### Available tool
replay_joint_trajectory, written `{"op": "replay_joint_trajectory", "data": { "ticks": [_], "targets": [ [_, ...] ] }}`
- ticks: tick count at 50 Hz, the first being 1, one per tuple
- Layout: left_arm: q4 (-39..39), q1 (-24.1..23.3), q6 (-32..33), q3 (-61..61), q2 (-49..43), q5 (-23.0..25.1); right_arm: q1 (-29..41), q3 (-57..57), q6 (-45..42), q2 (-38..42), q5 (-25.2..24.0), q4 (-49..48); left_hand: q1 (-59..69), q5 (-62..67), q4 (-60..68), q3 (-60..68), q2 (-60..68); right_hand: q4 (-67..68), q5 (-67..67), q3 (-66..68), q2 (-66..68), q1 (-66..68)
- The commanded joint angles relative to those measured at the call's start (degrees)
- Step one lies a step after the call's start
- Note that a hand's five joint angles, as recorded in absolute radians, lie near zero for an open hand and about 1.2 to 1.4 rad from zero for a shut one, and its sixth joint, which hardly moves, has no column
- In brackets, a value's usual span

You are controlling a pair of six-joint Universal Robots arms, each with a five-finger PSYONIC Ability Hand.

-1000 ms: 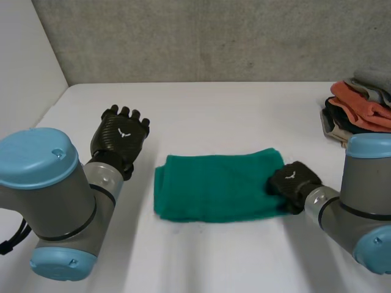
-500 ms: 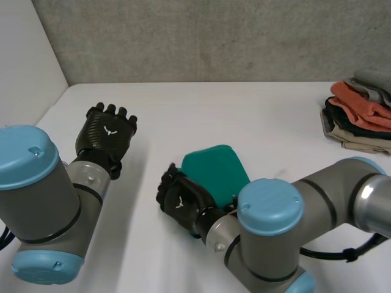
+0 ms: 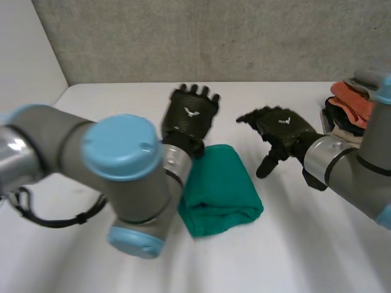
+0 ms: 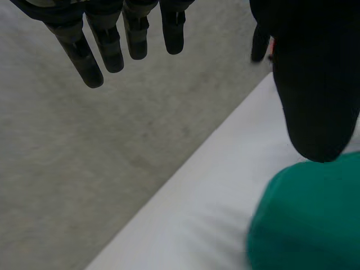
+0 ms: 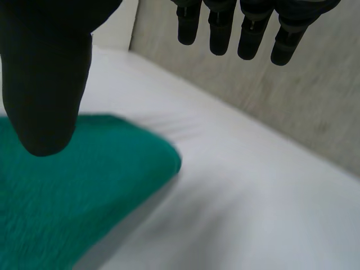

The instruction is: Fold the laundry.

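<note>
Now green towel looks folded — my left hand, right hand both loose-fingered, holding nothing; next, I think, smooth it flat.

Folded green cloth on the white table, left hand at its far left corner, fingers straight and empty, right hand near the cloth's right side, fingers loosely spread, heap of clothes well apart, at the table's right edge.

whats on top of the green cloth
Nothing lies on the visible top of the green cloth. The left arm covers one edge, hiding that strip.
</note>
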Motion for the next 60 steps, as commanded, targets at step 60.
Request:
{"op": "replay_joint_trajectory", "data": {
  "ticks": [60],
  "targets": [
    [-15.7,4.8,-7.1,-8.0,12.7,6.5,8.7,25.8,-15.4,3.4,-1.8,-28.2,0.9,-0.8,0.3,0.0,0.3,-1.7,-2.2,-1.7,-1.6,-2.6]
  ]
}}
